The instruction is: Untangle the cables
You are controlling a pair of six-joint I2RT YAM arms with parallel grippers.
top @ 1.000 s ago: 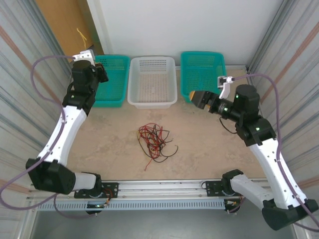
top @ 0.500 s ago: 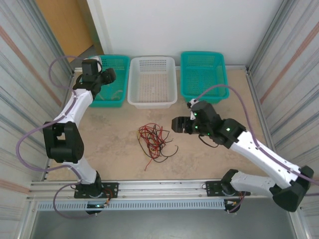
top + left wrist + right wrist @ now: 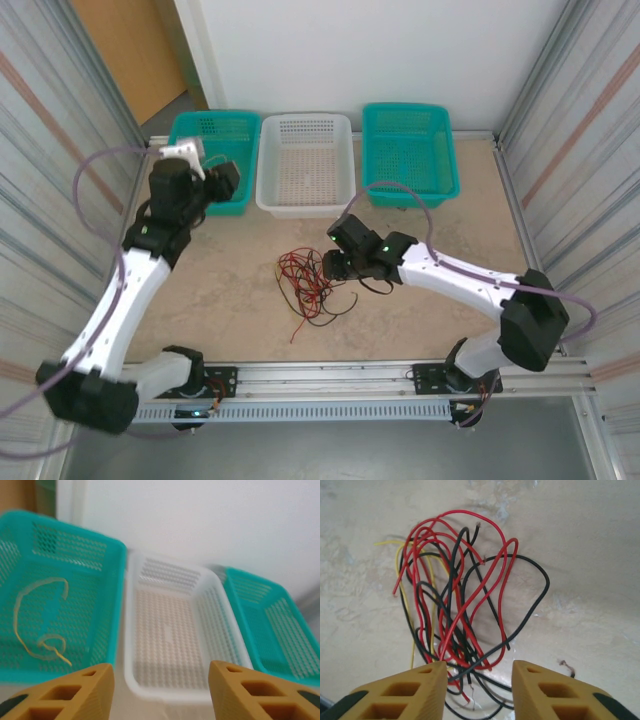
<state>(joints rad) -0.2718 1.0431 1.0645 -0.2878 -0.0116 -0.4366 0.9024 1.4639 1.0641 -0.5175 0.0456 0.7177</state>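
Observation:
The cables (image 3: 310, 285) lie as a tangle of red, black and yellow wires on the table's middle. My right gripper (image 3: 337, 262) hangs low at the tangle's right edge. In the right wrist view its fingers (image 3: 480, 669) stand open, with red and black loops (image 3: 465, 605) lying on the table between and ahead of them. One yellow cable (image 3: 42, 622) lies curled in the left teal basket (image 3: 107, 547). My left gripper (image 3: 224, 178) is at that basket's near right corner, open (image 3: 161, 674) and holding nothing.
Three baskets line the back wall: the left teal basket (image 3: 188, 205), a white basket (image 3: 305, 205) and a right teal basket (image 3: 408, 195). The white basket (image 3: 131, 645) and the right teal basket (image 3: 280, 630) hold nothing. Corrugated walls close in both sides.
My right arm swung from the back right down to the tangle and its jaws narrowed. My left gripper opened and drew back from above the left basket.

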